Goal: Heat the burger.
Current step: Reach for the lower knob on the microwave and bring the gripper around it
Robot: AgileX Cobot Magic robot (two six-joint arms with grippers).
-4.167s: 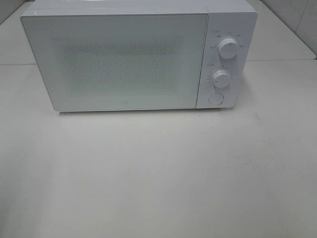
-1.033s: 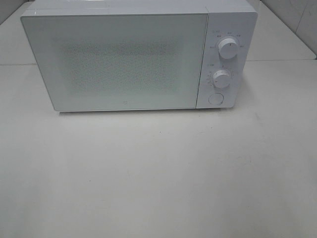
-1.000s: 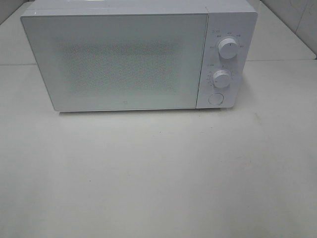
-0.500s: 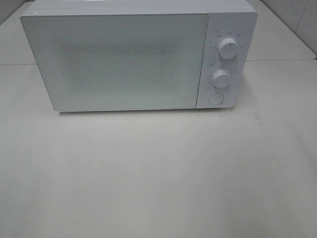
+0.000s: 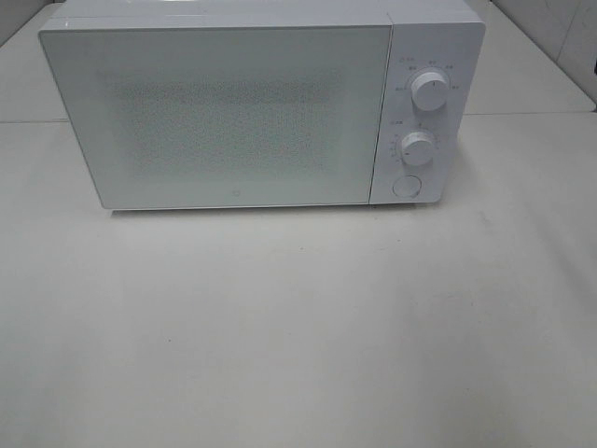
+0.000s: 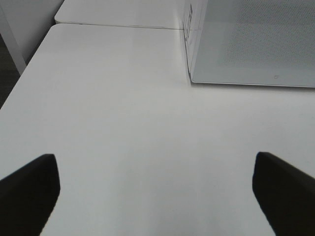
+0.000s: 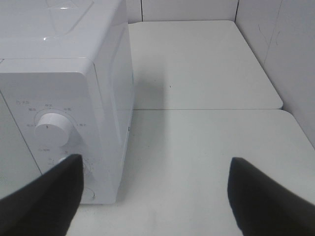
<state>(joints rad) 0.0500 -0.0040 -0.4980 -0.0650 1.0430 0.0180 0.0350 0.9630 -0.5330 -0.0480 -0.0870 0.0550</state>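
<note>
1. Left gripper (image 6: 153,162): jaws wide, empty, above table (image 6: 123,113).
2. Right gripper (image 7: 155,161): jaws wide, empty, near microwave (image 5: 233,112).
3. Microwave door shut; burger hidden, cannot tell where.

Left hand (image 6: 153,162), right hand (image 7: 155,160): seemingly spread

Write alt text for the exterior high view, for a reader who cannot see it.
A white microwave stands on a white table with its door closed, seen from above and in front. On the panel right of the door are an upper knob, a lower knob and, below both, a round button.
</note>
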